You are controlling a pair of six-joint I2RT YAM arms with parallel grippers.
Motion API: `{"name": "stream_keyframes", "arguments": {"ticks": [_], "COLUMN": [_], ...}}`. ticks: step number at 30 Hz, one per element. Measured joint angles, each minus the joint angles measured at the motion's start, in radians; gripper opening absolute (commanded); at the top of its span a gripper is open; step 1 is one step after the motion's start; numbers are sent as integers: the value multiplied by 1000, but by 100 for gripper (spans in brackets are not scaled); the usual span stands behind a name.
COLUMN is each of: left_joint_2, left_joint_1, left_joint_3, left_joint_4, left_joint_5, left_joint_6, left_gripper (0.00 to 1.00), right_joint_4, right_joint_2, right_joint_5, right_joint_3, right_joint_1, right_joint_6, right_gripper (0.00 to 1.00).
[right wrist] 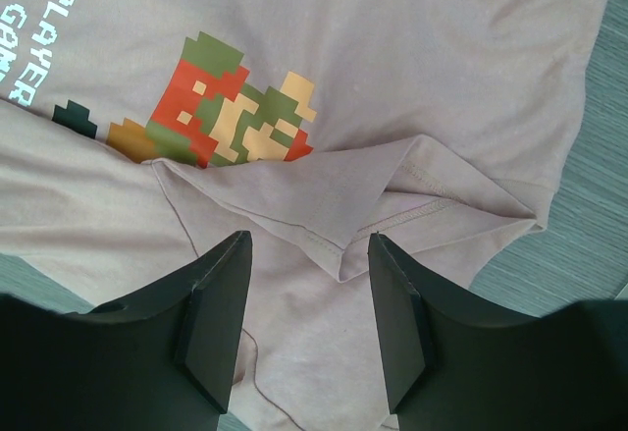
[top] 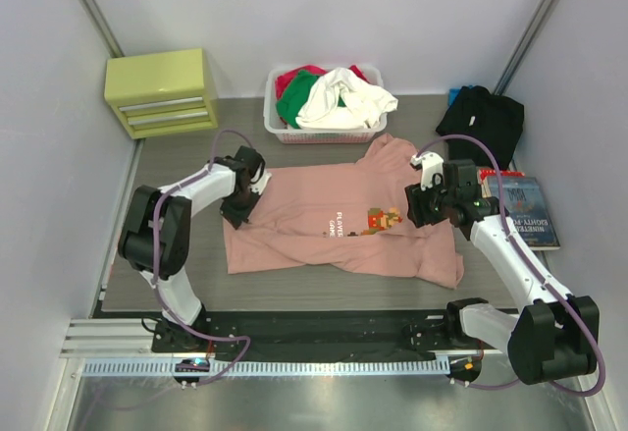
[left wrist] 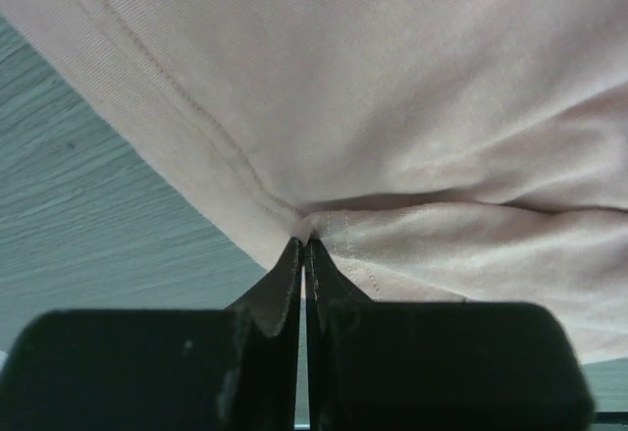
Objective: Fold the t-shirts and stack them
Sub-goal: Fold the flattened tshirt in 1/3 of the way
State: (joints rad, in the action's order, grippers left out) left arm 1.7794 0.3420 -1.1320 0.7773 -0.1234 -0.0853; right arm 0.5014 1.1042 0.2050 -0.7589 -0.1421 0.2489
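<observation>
While flat, a creased salmon-pink t-shirt (top: 314, 207).

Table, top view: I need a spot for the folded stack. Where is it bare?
The table is bare between the yellow drawer unit and the pink t-shirt. There is also a narrow near strip between that shirt's hem and the rail. It is crowded at back right, where the laundry basket, black t-shirt and book sit close together.

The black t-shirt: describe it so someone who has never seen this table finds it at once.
Start at the white laundry basket at the far edge of the table and go right to the far corner. There the black t-shirt lies crumpled, just beyond a book. It is the only black garment; the salmon-pink t-shirt nearby lies spread out.
</observation>
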Motion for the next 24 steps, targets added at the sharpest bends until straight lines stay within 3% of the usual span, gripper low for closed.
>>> {"name": "stream_keyframes", "arguments": {"ticks": [10,24], "left_joint_2": [-155,-96], "left_joint_1": [0,-33], "left_joint_3": [31,46], "left_joint_4": [10,32], "left_joint_5": [-22,-77], "left_joint_6": [3,23], "left_gripper": [0,0], "right_joint_4": [0,0], "right_joint_2": [19,22], "right_joint_5": [14,19], "right_joint_3": [0,0], "right_joint_1": [0,0], "right_joint_6": [0,0], "right_gripper": [56,57]}}
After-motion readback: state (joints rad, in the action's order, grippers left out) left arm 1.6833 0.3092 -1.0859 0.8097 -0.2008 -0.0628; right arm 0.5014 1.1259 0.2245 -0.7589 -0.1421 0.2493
